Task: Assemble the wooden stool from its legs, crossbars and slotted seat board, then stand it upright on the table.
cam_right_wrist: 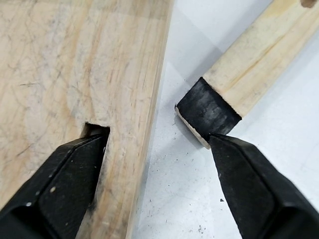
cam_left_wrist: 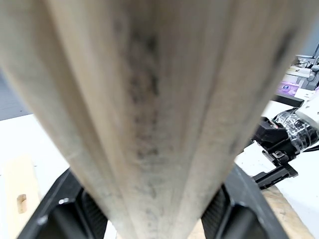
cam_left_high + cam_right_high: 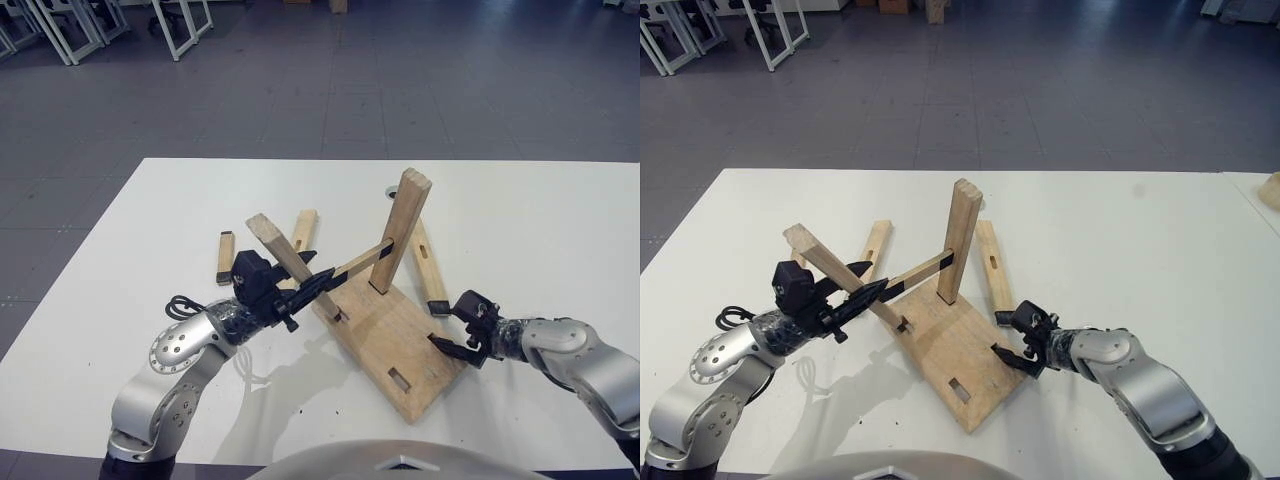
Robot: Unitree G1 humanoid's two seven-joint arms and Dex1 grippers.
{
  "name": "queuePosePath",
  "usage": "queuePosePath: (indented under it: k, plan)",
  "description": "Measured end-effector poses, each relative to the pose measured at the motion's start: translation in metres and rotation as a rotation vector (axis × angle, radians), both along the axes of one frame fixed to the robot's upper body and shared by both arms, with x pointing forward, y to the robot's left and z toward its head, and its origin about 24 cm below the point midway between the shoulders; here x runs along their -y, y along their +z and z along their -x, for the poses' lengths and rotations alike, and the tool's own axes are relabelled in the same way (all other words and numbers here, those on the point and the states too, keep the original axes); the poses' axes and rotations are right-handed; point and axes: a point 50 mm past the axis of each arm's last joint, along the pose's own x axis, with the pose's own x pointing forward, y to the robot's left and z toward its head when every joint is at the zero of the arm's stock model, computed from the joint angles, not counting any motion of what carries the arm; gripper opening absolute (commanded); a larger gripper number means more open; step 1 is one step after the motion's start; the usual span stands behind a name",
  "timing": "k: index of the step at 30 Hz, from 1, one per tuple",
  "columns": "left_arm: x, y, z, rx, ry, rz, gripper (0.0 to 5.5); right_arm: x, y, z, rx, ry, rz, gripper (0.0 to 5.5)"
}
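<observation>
Wooden seat board (image 3: pixel 400 345) lies flat on the white table (image 3: pixel 540 230), its right edge between the spread fingers of the right gripper (image 3: pixel 446 326). One finger (image 1: pixel 55 194) sits at a slot, the other just beside the black-capped end of a loose leg (image 1: pixel 249 74). Clamped in the left gripper (image 3: pixel 318 283) is a tilted leg (image 3: pixel 285 255); from beside its fingertips a crossbar (image 3: pixel 360 263) runs to an upright leg (image 3: pixel 400 230).

Head stereo pair above (shared table (image 3: pixel 560 220)), wrist cameras very close
</observation>
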Motion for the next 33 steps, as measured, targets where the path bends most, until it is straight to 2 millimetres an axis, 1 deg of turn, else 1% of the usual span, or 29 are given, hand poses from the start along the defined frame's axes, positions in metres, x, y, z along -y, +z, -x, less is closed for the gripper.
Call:
queuePosePath:
  k: [7, 17, 24, 29, 30, 33]
  plan:
    - [0.006, -0.002, 0.002, -0.002, -0.036, 0.008, 2.05, 0.001, -0.001, 0.0, -0.002, 0.002, 0.002, 3.78]
    - [0.006, -0.018, 0.005, 0.039, -0.039, 0.035, 2.05, 0.0, -0.002, 0.0, -0.001, 0.007, 0.008, 3.78]
    - [0.003, -0.024, 0.008, 0.064, -0.056, 0.026, 2.05, 0.0, -0.001, 0.0, -0.001, 0.007, 0.008, 3.78]
    - [-0.003, -0.028, 0.005, 0.073, -0.041, 0.033, 2.05, 0.0, -0.001, -0.001, 0.005, 0.004, 0.011, 3.78]
    - [-0.005, -0.034, 0.003, 0.051, -0.02, 0.024, 2.05, 0.0, -0.001, -0.001, 0.007, 0.005, 0.011, 3.78]
    - [-0.004, -0.037, 0.002, 0.044, -0.005, 0.049, 2.05, 0.0, 0.0, -0.002, 0.021, 0.01, 0.02, 3.78]
